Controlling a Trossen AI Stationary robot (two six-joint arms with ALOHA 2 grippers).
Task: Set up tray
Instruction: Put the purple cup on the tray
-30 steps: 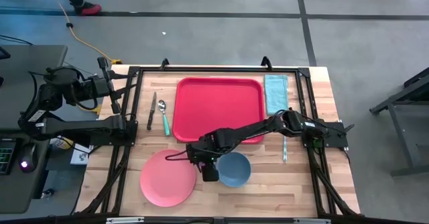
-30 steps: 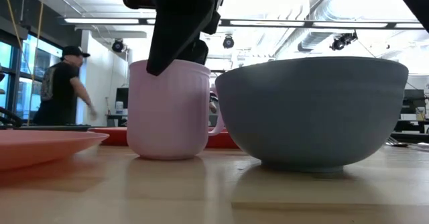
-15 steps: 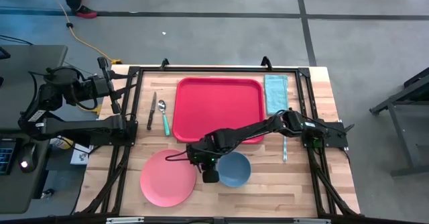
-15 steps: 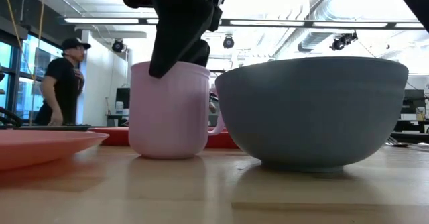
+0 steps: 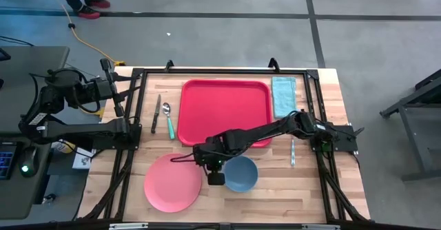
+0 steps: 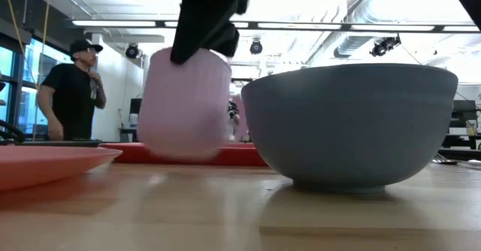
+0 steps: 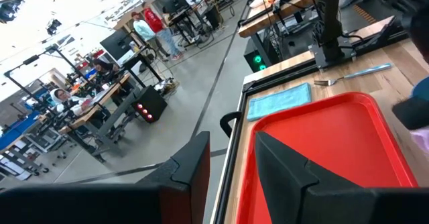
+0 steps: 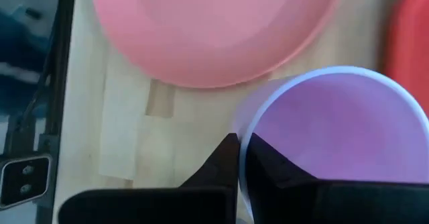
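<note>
We see the right gripper [image 8: 239, 158] pinching the rim of the pink mug [image 6: 184, 104], which hangs tilted just above the table [image 5: 275, 195] between the pink plate [image 5: 172, 183] and blue bowl [image 5: 241, 174]; the red tray [image 5: 224, 109] lies behind them; the left gripper [image 7: 231, 167], fingers spread, waits at the left edge.

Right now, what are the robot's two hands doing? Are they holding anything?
Left gripper: open, holding nothing, parked off the table's left side.
Right gripper: shut on the pink cup rim, lifting it beside the blue bowl.
</note>
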